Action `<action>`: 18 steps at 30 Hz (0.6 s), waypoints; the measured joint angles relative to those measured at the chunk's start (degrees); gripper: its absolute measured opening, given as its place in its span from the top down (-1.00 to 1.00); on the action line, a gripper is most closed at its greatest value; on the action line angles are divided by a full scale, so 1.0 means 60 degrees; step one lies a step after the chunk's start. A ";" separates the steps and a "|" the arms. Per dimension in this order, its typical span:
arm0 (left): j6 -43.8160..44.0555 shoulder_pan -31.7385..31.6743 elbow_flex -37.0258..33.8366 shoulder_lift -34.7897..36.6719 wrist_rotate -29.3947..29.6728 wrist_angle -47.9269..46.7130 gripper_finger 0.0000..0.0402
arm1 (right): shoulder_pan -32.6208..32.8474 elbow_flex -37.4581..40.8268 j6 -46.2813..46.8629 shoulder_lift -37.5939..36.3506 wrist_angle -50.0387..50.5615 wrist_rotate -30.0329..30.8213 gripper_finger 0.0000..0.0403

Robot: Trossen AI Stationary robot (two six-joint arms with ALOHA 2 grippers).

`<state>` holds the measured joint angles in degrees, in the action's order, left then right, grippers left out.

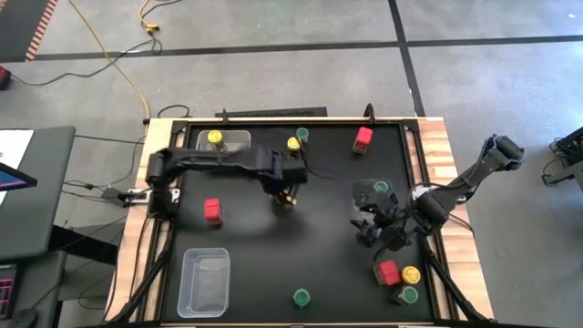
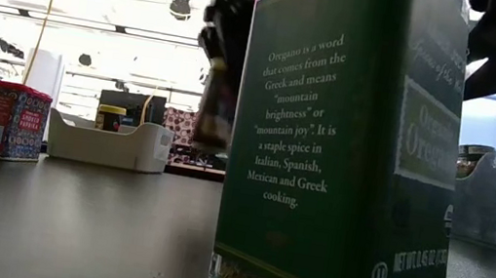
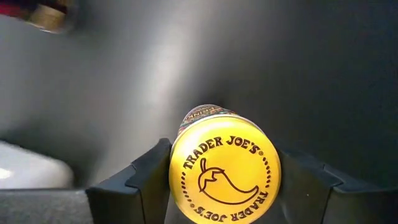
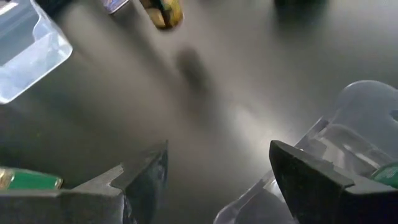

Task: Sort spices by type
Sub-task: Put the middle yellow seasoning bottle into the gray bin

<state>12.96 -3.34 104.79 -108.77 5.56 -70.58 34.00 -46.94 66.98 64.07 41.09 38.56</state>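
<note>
On the far left of the black table [image 1: 319, 246], a whitish rectangular plastic bin [image 1: 239, 138] already has one dark jar with a round yellow lid [image 1: 215, 137] in it, which suggests this bin is for the yellow-lidded kind. Near the left edge a red blocky spice tin [image 1: 212, 210] stands alone, and nearer still an empty clear bin [image 1: 205, 282] lies on the table.

The left pincer [image 3: 225, 180] is in mid-table, pinching a dark jar with a yellow chilli-printed lid [image 3: 225, 170] between its two dark fingers [image 3: 146, 180]; the low view shows that jar hanging above the table. So the step in hand looks like carrying a yellow-lidded jar. The next move would call for swinging it left and far to the bin with its mate and lowering it inside the rim before letting go.

Just beyond, a yellow-lidded jar [image 1: 293, 143] and a green-lidded jar [image 1: 302, 134] stand touching, with a red tin [image 1: 363, 138] further right. A green-lidded jar [image 1: 301, 296] stands at the near edge.

The right pincer [image 4: 217, 180] hovers at the right, spread and empty, beside a clear bin holding a green-lidded jar [image 1: 381, 188]. A red tin [image 1: 389, 271], a yellow-lidded jar [image 1: 410, 273] and a green-lidded jar [image 1: 409, 294] cluster at the near right.
</note>
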 joint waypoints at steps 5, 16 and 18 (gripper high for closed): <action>-0.1896 -0.0958 0.0000 0.1122 0.0740 -0.0724 -0.11 | -0.0475 0.0000 0.0007 0.0000 -0.0172 0.0002 -0.52; -0.4414 -0.4702 -0.0066 0.2477 -0.0477 -0.1200 -0.11 | -0.1815 -0.0001 0.0084 0.0000 -0.0745 0.0002 -0.52; -0.4815 -0.5271 -0.0344 0.2464 -0.0904 -0.1120 -0.11 | -0.2096 0.0000 0.0084 0.0000 -0.0745 0.0003 -0.52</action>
<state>-15.94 -34.97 102.73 -93.99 0.13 -77.29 21.42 -46.94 67.48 64.07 36.62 38.57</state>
